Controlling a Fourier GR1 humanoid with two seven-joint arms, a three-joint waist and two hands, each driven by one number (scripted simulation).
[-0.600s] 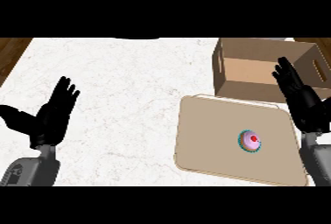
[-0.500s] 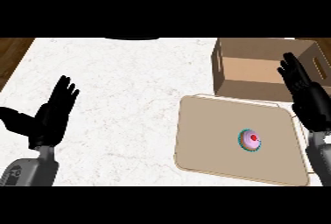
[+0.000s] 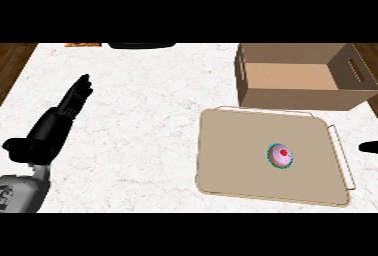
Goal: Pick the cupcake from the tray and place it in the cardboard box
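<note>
**Cupcake waiting on the tray, box open beside it**

Spreading across nearly the whole head view, the white marbled counter carried everything. The cardboard box stood at about two o'clock from the view's centre, its top open and its inside bare, so a thing could be lowered straight in from above. Touching or just short of the box's near wall, the tan tray lay flat at about four o'clock, close enough that a carry between them would likely be short. The left hand showed at nine o'clock, fingers straight and together, pointing toward one o'clock and holding nothing; it looked to be resting well apart from the work. At the right edge, about three o'clock, only a dark sliver of the right hand showed past the tray's rim, too little to tell how its fingers stood. The cupcake, pink-topped with a red dot, sat upright on the tray right of its middle, untouched. By my reading the pick was not yet begun, and the right hand was the nearer one for it.
</note>
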